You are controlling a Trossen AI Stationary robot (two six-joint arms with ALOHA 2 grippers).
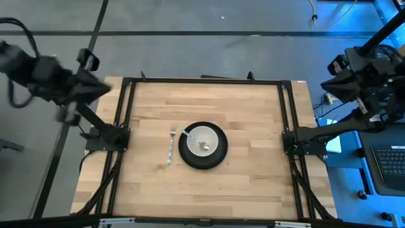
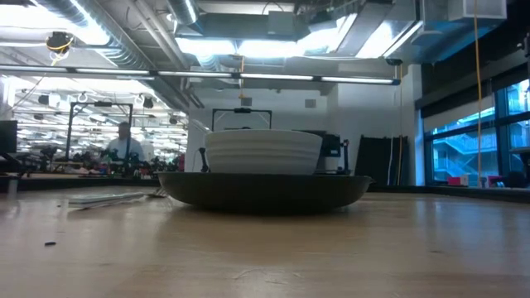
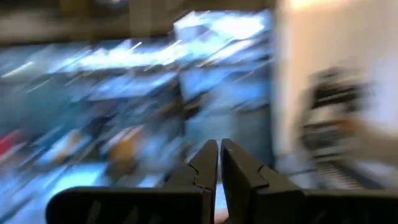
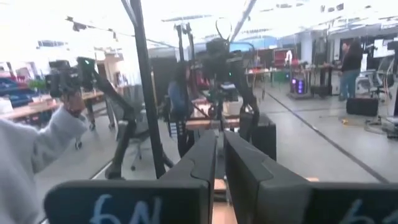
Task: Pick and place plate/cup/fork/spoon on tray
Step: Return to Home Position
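The black plate [image 1: 202, 158] lies on the wooden table near its middle. The white cup [image 1: 204, 140] stands on the plate, and the spoon [image 1: 193, 136] lies in the cup, its handle over the rim. The fork [image 1: 171, 145] lies flat on the table just left of the plate. The low view shows the cup [image 2: 263, 152] on the plate [image 2: 265, 189], with the fork [image 2: 112, 198] to its left. My left gripper [image 3: 219, 163] is shut and empty, held beyond the table's far left corner. My right gripper [image 4: 220, 158] is shut and empty, beyond the table's right edge. No tray shows.
A black metal frame [image 1: 202, 81] runs along the table's far edge and both sides, with the arm bases [image 1: 107, 136] [image 1: 304, 140] at mid-left and mid-right. A person's pale sleeve [image 4: 28, 155] shows in the right wrist view, and other people stand farther back in the room.
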